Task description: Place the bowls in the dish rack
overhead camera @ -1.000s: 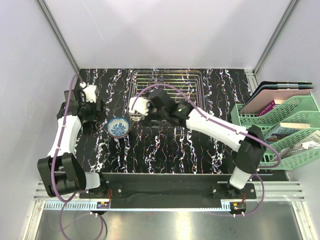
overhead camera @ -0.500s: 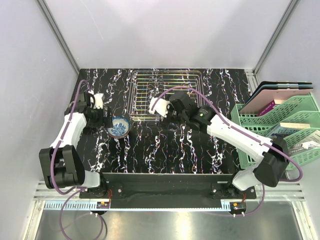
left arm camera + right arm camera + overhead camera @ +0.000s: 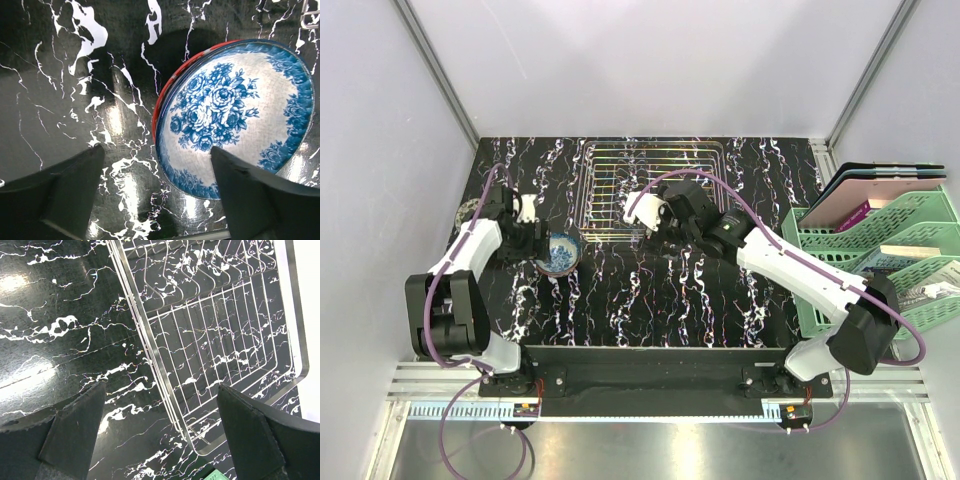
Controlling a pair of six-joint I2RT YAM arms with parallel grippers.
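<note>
A blue-and-white floral bowl point(image 3: 558, 251) sits on the black marbled table, left of the wire dish rack point(image 3: 655, 160). In the left wrist view the bowl point(image 3: 235, 110) shows a red edge along its left side. My left gripper point(image 3: 538, 238) is open just left of the bowl; in its wrist view point(image 3: 160, 200) the right finger point(image 3: 260, 200) overlaps the bowl's near rim and the left finger is over bare table. My right gripper point(image 3: 653, 220) is open and empty above the rack's near edge; its wrist view point(image 3: 160, 440) shows the empty rack point(image 3: 220, 340).
Green stacked plastic trays point(image 3: 880, 260) holding books and papers stand at the right edge. Grey walls and metal frame posts point(image 3: 440, 80) enclose the table at the back and sides.
My left gripper has moved down and right to the bowl's left side. My right gripper has moved right, from the rack's near left corner to its near edge.
</note>
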